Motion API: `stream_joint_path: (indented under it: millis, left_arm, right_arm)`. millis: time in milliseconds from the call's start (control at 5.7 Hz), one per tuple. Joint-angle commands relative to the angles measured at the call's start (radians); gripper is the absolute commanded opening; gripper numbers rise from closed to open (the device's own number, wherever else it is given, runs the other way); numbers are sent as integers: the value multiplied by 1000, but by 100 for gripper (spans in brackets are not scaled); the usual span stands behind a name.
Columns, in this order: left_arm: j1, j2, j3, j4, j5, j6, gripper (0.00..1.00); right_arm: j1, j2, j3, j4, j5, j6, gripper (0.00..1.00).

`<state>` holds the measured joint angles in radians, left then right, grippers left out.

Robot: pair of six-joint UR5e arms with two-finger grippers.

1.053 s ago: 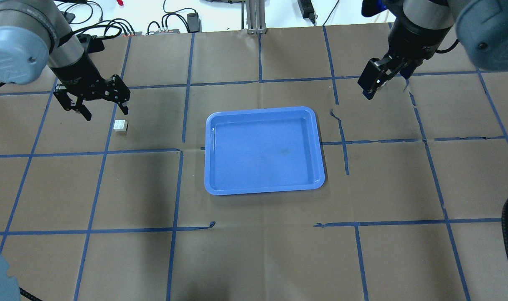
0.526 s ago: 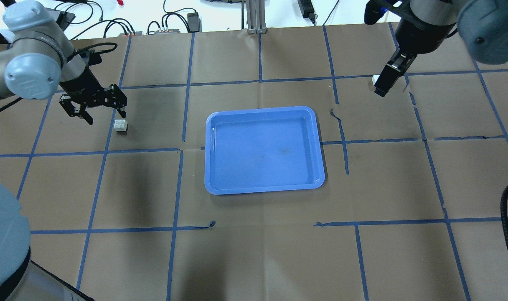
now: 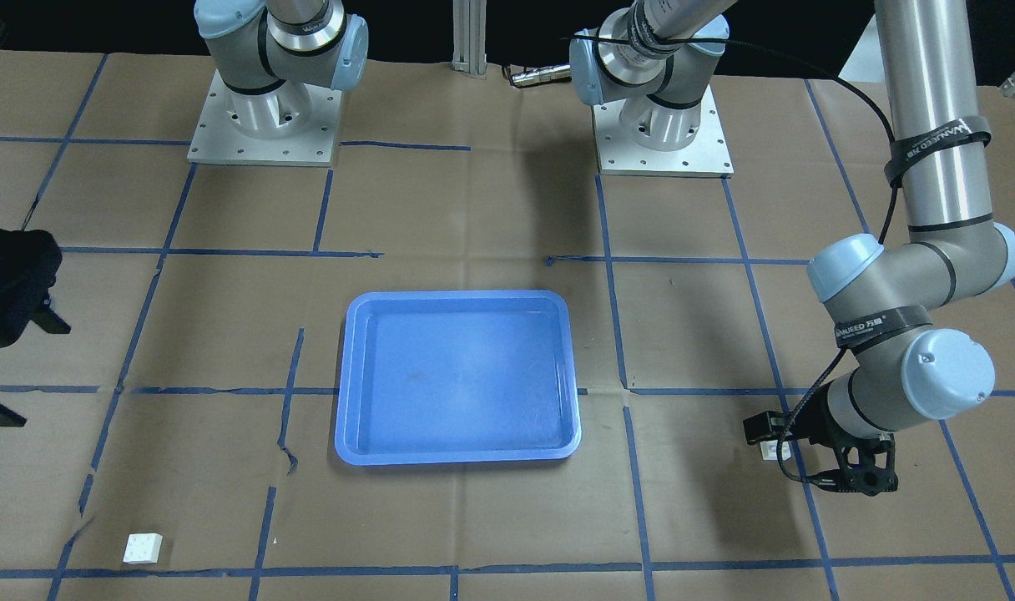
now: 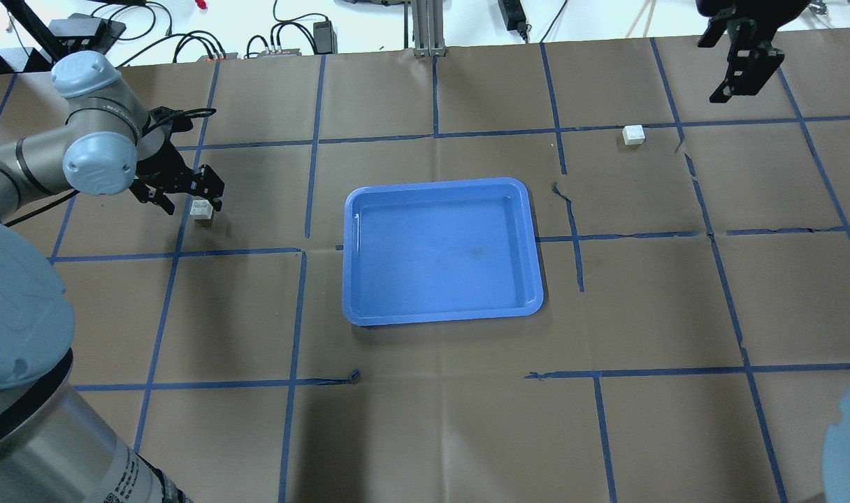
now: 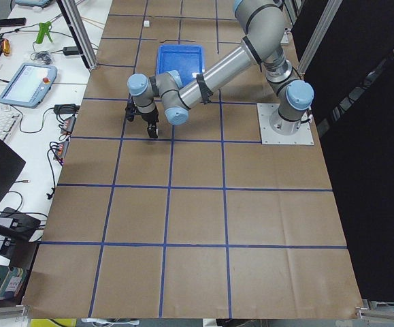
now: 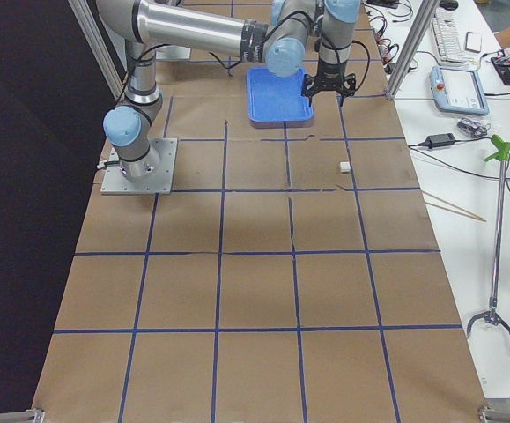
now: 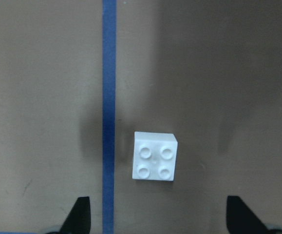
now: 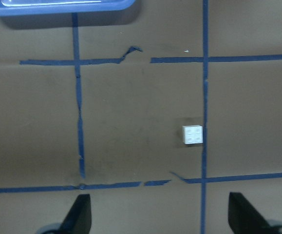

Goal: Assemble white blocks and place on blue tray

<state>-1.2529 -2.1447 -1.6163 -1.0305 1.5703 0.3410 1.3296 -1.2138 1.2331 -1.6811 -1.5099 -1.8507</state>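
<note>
One white block lies on the brown paper left of the blue tray. My left gripper is open and low, its fingers just above this block; in the left wrist view the block sits just ahead of the open gripper. The other white block lies alone beyond the tray's right corner. My right gripper is open, high and further right; its wrist view shows the block far below. The tray holds nothing.
Cables and power bricks lie past the table's far edge, beside an aluminium post. The two arm bases stand behind the tray in the front-facing view. Blue tape lines and small tears mark the paper.
My left gripper has come down to just above the left block. My right gripper has moved away to the far right, and the right block now lies uncovered.
</note>
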Motion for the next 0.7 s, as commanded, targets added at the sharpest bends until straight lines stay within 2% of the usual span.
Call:
stream_joint_path:
  millis: [0,175,351,526]
  left_arm:
    - [0,-12,1,40,-6,59,76]
    - [0,-11,1,40,-21,62,47]
    - [0,-9,1,40,-21,69,17]
    - [0,-6,-1,37,-21,70,10]
  right_arm:
    - [-36,212,-253,21,7,-216,99]
    - [-67,294,-341,117,45,-228,99]
    - [-110,354,-349,147,182,-249,99]
    - [-133,405,-343,149,264,-249,99]
